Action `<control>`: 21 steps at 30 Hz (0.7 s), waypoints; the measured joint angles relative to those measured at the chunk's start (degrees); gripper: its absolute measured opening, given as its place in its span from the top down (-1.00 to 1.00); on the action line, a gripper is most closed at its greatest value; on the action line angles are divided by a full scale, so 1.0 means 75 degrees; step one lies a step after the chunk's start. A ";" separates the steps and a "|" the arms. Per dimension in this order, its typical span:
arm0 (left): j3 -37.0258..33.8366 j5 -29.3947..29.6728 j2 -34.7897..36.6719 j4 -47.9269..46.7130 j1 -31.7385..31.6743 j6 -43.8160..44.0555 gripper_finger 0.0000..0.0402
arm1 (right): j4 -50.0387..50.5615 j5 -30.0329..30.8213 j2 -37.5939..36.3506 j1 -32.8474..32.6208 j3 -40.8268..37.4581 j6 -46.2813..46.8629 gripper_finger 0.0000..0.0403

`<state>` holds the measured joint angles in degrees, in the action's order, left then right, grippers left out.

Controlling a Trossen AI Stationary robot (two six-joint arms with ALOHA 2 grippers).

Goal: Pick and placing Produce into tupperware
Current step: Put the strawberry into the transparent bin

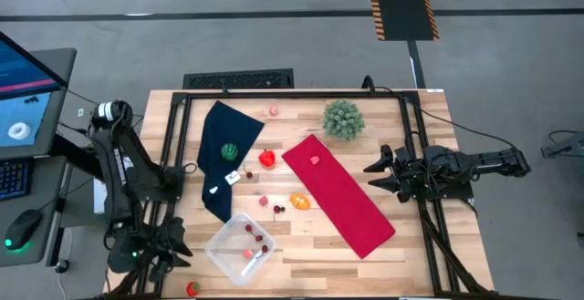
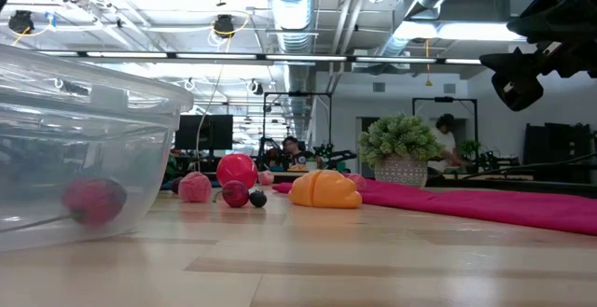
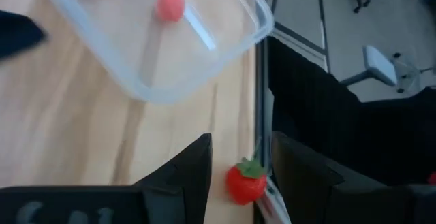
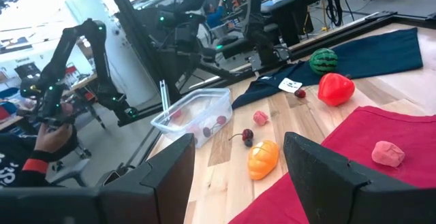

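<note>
The clear tupperware (image 1: 241, 247) sits near the table's near edge, holding a few small red and pink pieces (image 1: 255, 238). A red strawberry (image 1: 192, 288) lies at the near edge; in the left wrist view the strawberry (image 3: 245, 182) shows just beyond my open left gripper (image 3: 240, 142), untouched. The left gripper (image 1: 176, 250) hovers left of the box. More produce lies mid-table: a red pepper (image 1: 266, 159), an orange piece (image 1: 299, 201), dark cherries (image 1: 276, 208), a small watermelon (image 1: 230, 151) on the dark blue cloth, and a pink piece (image 1: 315, 160) on the red cloth. My right gripper (image 1: 372, 176) is open, right of the red cloth.
A red cloth (image 1: 339, 195) lies slantwise at centre-right and a dark blue cloth (image 1: 224, 154) at centre-left. A spiky green plant ball (image 1: 343, 118) stands toward the far edge, with a pink piece (image 1: 273, 111) to its left. Black frame rails (image 1: 173, 145) run along the table's sides.
</note>
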<state>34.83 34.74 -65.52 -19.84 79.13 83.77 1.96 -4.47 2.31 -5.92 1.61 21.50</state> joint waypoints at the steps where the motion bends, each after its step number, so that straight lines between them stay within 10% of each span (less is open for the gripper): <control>1: 0.0000 -0.0043 -0.0122 0.0088 0.0000 0.0095 0.29 | 0.0002 -0.0003 -0.0003 -0.0003 0.0000 0.0000 -0.24; 21: 0.0009 -0.0941 -0.2182 0.2469 -0.0354 -0.0675 0.29 | 0.0002 -0.0003 -0.0003 0.0000 0.0000 0.0000 -0.24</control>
<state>34.89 27.69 -81.88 -1.32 76.48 78.71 1.98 -4.49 2.28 -5.91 1.61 21.50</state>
